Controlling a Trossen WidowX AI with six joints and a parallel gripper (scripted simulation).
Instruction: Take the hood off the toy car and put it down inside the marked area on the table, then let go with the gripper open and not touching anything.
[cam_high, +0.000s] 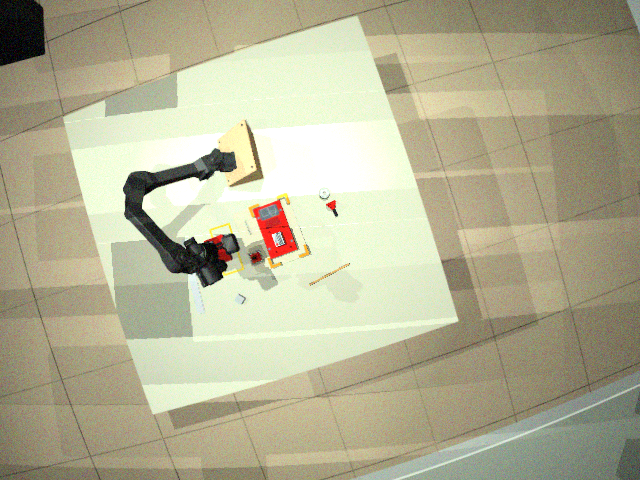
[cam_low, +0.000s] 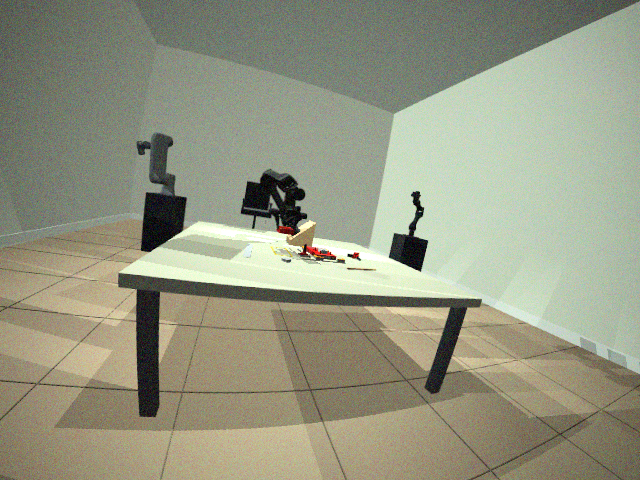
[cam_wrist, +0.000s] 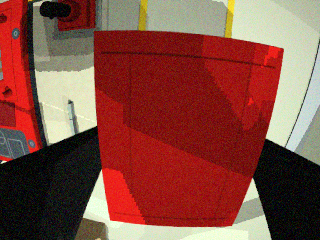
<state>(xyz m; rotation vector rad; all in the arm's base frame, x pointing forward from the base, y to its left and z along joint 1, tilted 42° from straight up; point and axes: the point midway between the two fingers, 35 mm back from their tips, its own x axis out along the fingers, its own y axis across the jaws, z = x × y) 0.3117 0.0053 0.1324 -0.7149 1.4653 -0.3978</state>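
Observation:
My gripper (cam_high: 222, 252) (cam_wrist: 180, 139) is shut on the red hood (cam_high: 224, 254) (cam_wrist: 185, 120), one finger at each side. In the exterior view the hood (cam_low: 285, 229) is off the car and held above the table. From above it overlaps the yellow outline of the marked area (cam_high: 220, 226) (cam_wrist: 143, 15); the arm and hood hide part of that outline. The red toy car (cam_high: 272, 223) (cam_wrist: 19, 100) (cam_low: 321, 253) stands beside the area, between orange corner brackets, with a grey windscreen and a striped grey part showing in its front.
A small red block with a black knob (cam_high: 255, 256) (cam_wrist: 82, 17) lies between area and car. A wooden wedge (cam_high: 240, 147) (cam_low: 302, 237) stands by the arm base. A ruler (cam_high: 197, 295), grey cube (cam_high: 240, 298), orange stick (cam_high: 329, 274), red-and-black piece (cam_high: 331, 206) and round piece (cam_high: 324, 193) lie around.

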